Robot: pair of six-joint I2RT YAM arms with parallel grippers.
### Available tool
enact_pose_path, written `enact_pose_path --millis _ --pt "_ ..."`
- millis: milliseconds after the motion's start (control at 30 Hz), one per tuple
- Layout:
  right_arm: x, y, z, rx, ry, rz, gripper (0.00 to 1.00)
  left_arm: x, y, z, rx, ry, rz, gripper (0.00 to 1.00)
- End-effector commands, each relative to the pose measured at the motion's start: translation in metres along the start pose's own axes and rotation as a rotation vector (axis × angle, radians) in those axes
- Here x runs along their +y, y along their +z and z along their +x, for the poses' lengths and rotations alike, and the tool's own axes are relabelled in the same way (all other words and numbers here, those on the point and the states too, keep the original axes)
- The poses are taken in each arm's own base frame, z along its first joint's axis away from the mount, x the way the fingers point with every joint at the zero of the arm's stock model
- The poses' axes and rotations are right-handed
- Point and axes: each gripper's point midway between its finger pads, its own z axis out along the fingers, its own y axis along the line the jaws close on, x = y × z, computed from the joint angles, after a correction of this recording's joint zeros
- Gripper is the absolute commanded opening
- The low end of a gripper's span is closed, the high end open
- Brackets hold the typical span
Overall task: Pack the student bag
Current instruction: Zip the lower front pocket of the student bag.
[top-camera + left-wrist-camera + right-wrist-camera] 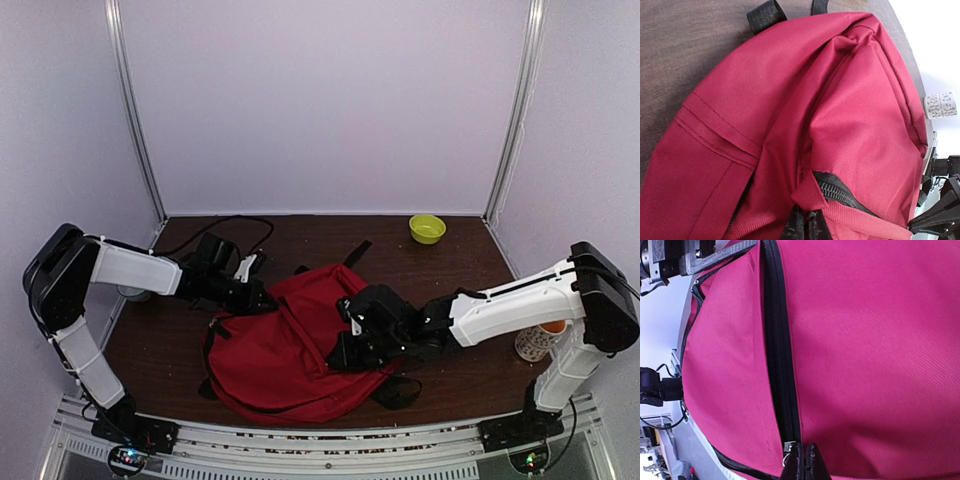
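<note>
The dark-red student bag (pixel 290 350) lies flat in the middle of the table. My left gripper (pixel 262 297) is at its far left edge, shut on a fold of red fabric (pixel 820 202) beside the end of the black zipper (pixel 840 194). My right gripper (pixel 345 352) rests on the bag's right side. In the right wrist view it (pixel 805 460) is shut at the metal slider (pixel 789 446) of a closed black zipper (pixel 780 365). The pull tab itself is hidden between the fingers. The bag fills both wrist views (pixel 840 100) (pixel 880 340).
A yellow-green bowl (pixel 427 228) sits at the back right. A patterned cup (pixel 535 343) stands by the right arm's base and shows in the left wrist view (pixel 941 105). A black cable (pixel 225 225) lies at the back left. The bag's black straps (pixel 766 15) trail onto the table.
</note>
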Motion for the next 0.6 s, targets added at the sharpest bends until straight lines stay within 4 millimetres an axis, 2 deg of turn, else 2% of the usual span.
enact_pose_path --millis 0,33,167,200,300,400,467,567 --pt "0.001 -0.019 -0.008 -0.052 -0.051 0.050 0.00 0.001 -0.019 -0.026 -0.105 0.026 -0.056 0.00" --pt "0.002 -0.025 -0.017 -0.079 -0.076 0.073 0.10 -0.001 -0.023 -0.028 -0.113 0.039 -0.057 0.06" --pt "0.007 -0.052 -0.063 -0.199 -0.160 0.152 0.54 -0.013 -0.047 -0.045 -0.167 0.107 -0.090 0.43" --pt "0.009 -0.061 -0.076 -0.229 -0.177 0.167 0.61 -0.018 -0.054 -0.050 -0.179 0.123 -0.097 0.51" --pt "0.011 -0.094 -0.116 -0.343 -0.214 0.206 0.72 -0.028 -0.078 -0.068 -0.217 0.178 -0.149 0.69" --pt "0.003 -0.135 -0.150 -0.475 -0.250 0.268 0.76 -0.030 -0.114 -0.084 -0.270 0.237 -0.277 0.76" --pt "-0.013 -0.168 -0.169 -0.561 -0.275 0.351 0.78 -0.024 -0.145 -0.095 -0.317 0.283 -0.409 0.78" --pt "-0.049 -0.230 -0.191 -0.763 -0.290 0.556 0.87 0.001 -0.195 -0.109 -0.414 0.329 -0.683 0.79"
